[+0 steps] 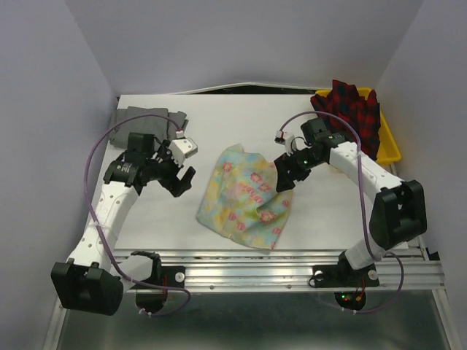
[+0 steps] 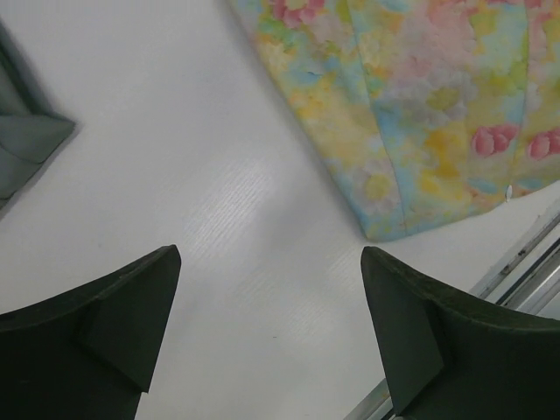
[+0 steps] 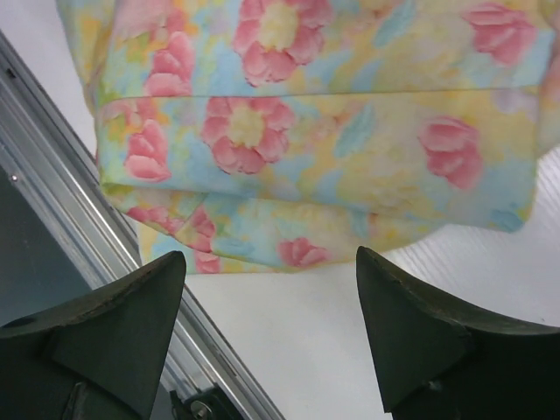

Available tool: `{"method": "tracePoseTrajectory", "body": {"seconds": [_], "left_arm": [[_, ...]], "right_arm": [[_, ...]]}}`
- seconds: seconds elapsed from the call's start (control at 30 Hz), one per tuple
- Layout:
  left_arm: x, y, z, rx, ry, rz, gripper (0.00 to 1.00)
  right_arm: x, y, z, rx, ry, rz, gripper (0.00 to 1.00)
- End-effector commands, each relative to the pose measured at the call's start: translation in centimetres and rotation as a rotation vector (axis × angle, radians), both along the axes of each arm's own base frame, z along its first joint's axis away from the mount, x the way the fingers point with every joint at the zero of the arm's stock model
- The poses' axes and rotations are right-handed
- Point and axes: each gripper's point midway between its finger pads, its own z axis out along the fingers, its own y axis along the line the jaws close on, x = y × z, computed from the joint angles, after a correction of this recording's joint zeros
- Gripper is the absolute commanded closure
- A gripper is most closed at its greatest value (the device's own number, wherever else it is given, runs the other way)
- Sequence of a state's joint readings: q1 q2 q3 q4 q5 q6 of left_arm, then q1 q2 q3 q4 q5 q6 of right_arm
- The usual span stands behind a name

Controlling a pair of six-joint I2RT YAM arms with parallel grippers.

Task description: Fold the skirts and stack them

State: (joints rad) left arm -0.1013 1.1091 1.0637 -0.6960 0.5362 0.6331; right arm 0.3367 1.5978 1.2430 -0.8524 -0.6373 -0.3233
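The floral skirt [image 1: 244,197] lies spread at the table's middle front; it also shows in the left wrist view [image 2: 420,105] and the right wrist view [image 3: 297,131]. The grey skirt [image 1: 146,120] lies folded at the back left; its edge shows in the left wrist view [image 2: 22,144]. The plaid skirt [image 1: 350,109] is heaped in the yellow tray [image 1: 390,149] at the back right. My left gripper [image 1: 182,181] is open and empty, just left of the floral skirt. My right gripper [image 1: 283,175] is open and empty at the floral skirt's right edge.
A metal rail [image 1: 292,262] runs along the table's front edge, close to the floral skirt's near corner. Grey walls close in the left, back and right sides. A white connector block [image 1: 182,148] sits on the left wrist.
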Motion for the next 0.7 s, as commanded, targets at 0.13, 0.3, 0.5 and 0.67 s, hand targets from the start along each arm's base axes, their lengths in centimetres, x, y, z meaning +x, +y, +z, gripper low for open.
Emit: {"method": "tracePoseTrajectory", "body": {"seconds": [0.13, 0.3, 0.5, 0.67], "left_arm": [[-2.1, -3.6, -4.0, 0.089, -0.001, -0.161, 0.05], [-0.5, -3.9, -7.9, 0.151, 0.103, -0.063, 0.19], [-0.6, -3.6, -11.3, 0.22, 0.224, -0.084, 0.26], [-0.9, -4.9, -13.3, 0.182, 0.325, -0.116, 0.26]], "right_arm": [[-0.3, -3.2, 0.1, -0.132, -0.066, -0.132, 0.23], [0.1, -3.8, -3.7, -0.202, 0.035, -0.233, 0.35], [-2.5, -2.4, -5.9, -0.17, 0.272, -0.197, 0.36], [-3.7, -1.8, -7.8, -0.15, 0.38, -0.201, 0.3]]}}
